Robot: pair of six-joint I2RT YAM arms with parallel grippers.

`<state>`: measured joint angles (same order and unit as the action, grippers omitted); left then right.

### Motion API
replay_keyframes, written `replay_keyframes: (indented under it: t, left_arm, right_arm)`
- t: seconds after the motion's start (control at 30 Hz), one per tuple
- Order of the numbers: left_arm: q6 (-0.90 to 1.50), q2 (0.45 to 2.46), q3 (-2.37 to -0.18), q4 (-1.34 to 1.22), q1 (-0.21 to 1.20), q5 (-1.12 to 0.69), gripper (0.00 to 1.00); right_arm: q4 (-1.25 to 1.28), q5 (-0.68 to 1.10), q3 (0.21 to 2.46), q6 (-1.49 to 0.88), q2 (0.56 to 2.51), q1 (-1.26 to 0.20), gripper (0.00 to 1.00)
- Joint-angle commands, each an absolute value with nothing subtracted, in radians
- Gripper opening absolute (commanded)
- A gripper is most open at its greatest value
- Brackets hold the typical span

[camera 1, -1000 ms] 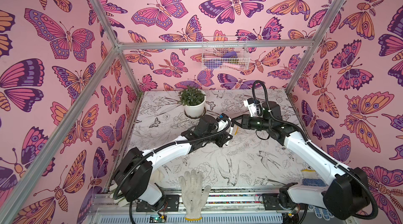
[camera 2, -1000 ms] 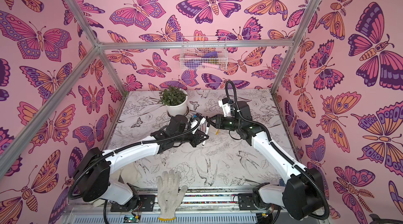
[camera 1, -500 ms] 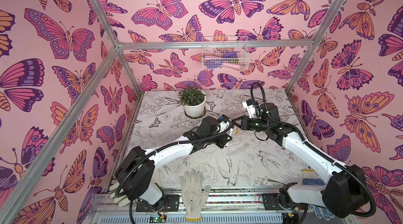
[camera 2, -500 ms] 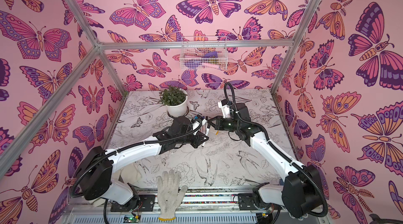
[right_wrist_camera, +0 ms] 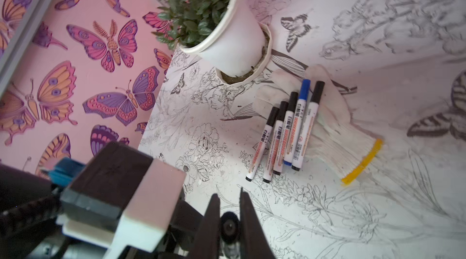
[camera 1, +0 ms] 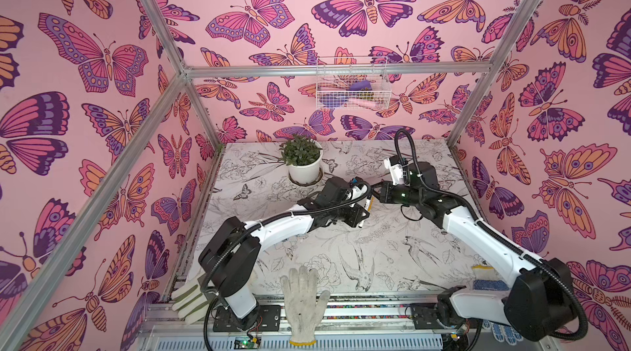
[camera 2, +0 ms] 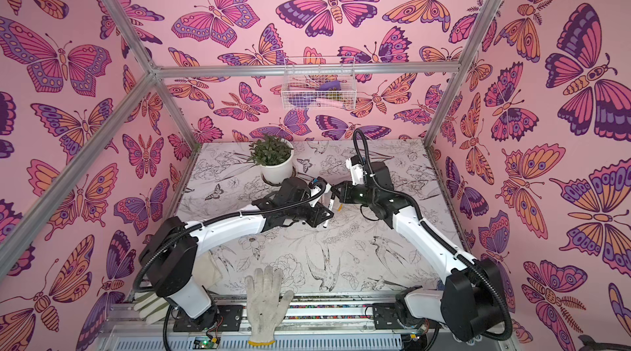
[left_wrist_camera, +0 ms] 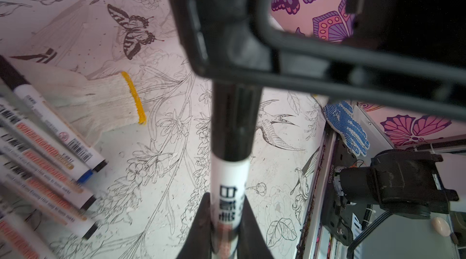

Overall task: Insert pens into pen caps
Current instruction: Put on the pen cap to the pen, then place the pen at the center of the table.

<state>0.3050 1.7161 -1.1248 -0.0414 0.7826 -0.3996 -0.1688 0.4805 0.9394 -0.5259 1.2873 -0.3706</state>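
Note:
My left gripper (left_wrist_camera: 225, 217) is shut on the white printed barrel of a pen (left_wrist_camera: 228, 189), held above the middle of the table. In both top views the pen (camera 1: 364, 211) (camera 2: 327, 211) slants between the two grippers. Its black pen cap (left_wrist_camera: 234, 124) sits on the tip. My right gripper (right_wrist_camera: 229, 193) faces the cap end-on, and the cap (right_wrist_camera: 229, 225) lies between its fingers, which rest against both sides. Several more capped pens (right_wrist_camera: 285, 134) (left_wrist_camera: 50, 149) lie side by side on a white glove (right_wrist_camera: 348, 139), mostly black-capped, one blue.
A potted plant (camera 1: 302, 161) stands at the back of the table, just behind my left gripper (camera 1: 362, 209). A white glove (camera 1: 304, 294) hangs over the front edge. A blue-dotted glove (left_wrist_camera: 345, 126) lies at the front right. A wire basket (camera 1: 351, 86) hangs on the back wall.
The right gripper has edged slightly right. The left arm has moved a little to the right with the pen in it.

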Motion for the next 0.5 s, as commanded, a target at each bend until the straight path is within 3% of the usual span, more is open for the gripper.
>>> replay_keyframes:
  t: [0.0, 0.07, 0.13, 0.27, 0.47]
  left_arm:
    - [0.392, 1.802, -1.136, -0.188, 0.729, -0.315, 0.0]
    - [0.427, 1.841, -1.124, -0.227, 0.729, -0.316, 0.0]
    - [0.438, 1.874, -1.135, -0.236, 0.729, -0.32, 0.0]
    - [0.44, 1.935, -1.197, -0.218, 0.729, -0.345, 0.0]
    - [0.461, 2.055, -1.307, -0.101, 0.729, -0.286, 0.0]
  right_arm:
    - [-0.24, 0.467, 0.884, -0.609, 1.25, -0.347, 0.45]
    - [-0.154, 0.391, 0.856, -0.662, 1.204, -0.324, 0.63]
    - [-0.098, 0.326, 0.837, -0.681, 1.173, -0.307, 0.73]
    - [-0.128, 0.205, 0.834, -0.664, 1.146, -0.296, 0.77]
    - [-0.138, 0.235, 0.817, -0.674, 1.152, -0.267, 0.76]
